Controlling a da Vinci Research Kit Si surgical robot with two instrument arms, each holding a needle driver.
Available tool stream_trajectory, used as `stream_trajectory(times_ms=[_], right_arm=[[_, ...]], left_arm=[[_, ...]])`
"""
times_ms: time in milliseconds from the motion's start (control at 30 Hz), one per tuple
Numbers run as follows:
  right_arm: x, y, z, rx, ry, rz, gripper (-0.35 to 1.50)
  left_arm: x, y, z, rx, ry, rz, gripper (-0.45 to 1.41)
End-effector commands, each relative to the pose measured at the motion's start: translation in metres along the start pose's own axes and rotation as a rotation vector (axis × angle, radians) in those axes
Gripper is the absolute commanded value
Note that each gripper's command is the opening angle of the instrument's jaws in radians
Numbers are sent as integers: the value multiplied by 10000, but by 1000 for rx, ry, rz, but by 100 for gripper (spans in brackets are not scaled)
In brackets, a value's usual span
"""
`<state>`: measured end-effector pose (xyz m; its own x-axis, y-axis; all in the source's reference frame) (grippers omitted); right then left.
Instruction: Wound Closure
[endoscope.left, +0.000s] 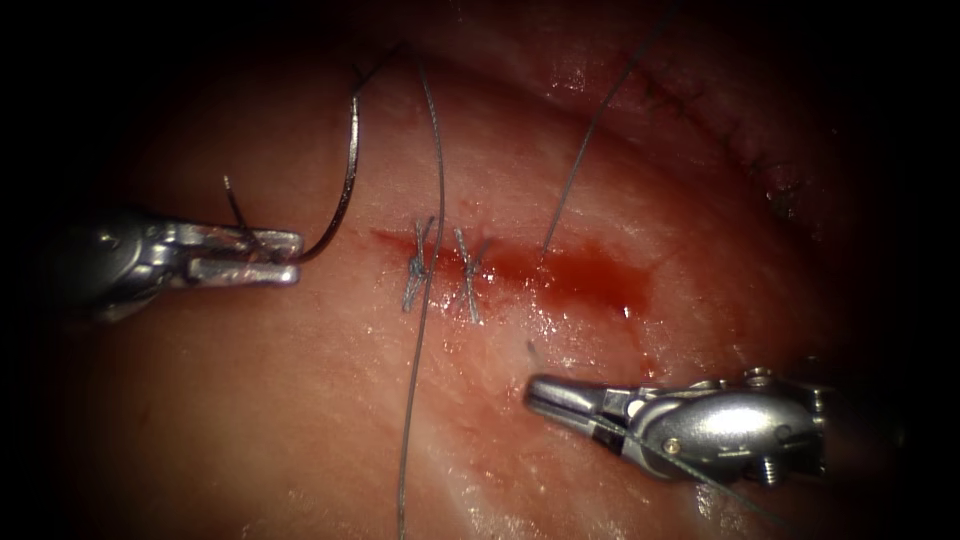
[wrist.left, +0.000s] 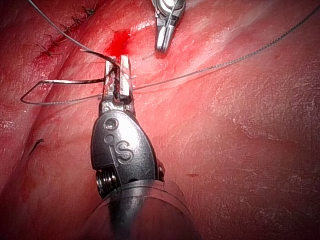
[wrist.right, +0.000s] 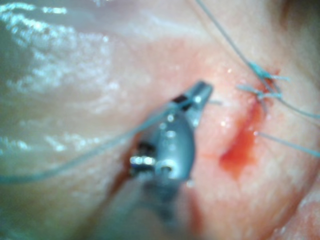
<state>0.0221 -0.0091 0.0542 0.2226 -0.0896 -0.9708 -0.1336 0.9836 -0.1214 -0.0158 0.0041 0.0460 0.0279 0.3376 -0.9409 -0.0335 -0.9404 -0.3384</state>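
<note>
Left of the cut (endoscope.left: 560, 270), the left pincer (endoscope.left: 290, 258) grips the needle (endoscope.left: 345, 190) close to one end of its curve; the jaws are closed on it. From the jaws the needle arcs up and away over the tissue (endoscope.left: 250, 420), free of it, with its short end poking out on the far-left side of the jaws. Thread (endoscope.left: 432, 200) trails from the needle's far end and runs down across the cut, passing by two stitches (endoscope.left: 445, 265) that cross it near its left end. Red fluid (endoscope.left: 590, 275) pools along the cut to the right of the stitches.

Near and right of the cut, the right pincer (endoscope.left: 535, 392) lies just above the tissue with jaws closed on thread; a strand of thread crosses its body.

From the left wrist, the left pincer (wrist.left: 118, 75) shows the needle (wrist.left: 60, 82) clamped crosswise between the jaws, and the right pincer (wrist.left: 162, 42) beyond it, pointing toward it. An older sewn line (wrist.left: 65, 30) shows on the tissue there as well. From the right wrist, the right pincer (wrist.right: 202, 92) sits just short of the stitches (wrist.right: 262, 87), with thread (wrist.right: 75, 160) draped over it.
</note>
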Motion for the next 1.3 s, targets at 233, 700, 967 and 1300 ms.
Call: stream_trajectory(times_ms=[233, 700, 967, 1300], right_arm=[[7, -19, -5, 7, 6, 6, -35], [25, -42, -31, 24, -2, 31, -35], [24, -43, -31, 23, -3, 30, -35], [27, -49, -36, 44, -12, 31, -35]], left_arm=[[-9, 4, 4, -1, 1, -4, -45], [-9, 5, 5, -1, 1, -3, -45], [-9, 6, 6, 0, 0, -3, -45], [-9, 6, 5, 0, 0, -3, -45]])
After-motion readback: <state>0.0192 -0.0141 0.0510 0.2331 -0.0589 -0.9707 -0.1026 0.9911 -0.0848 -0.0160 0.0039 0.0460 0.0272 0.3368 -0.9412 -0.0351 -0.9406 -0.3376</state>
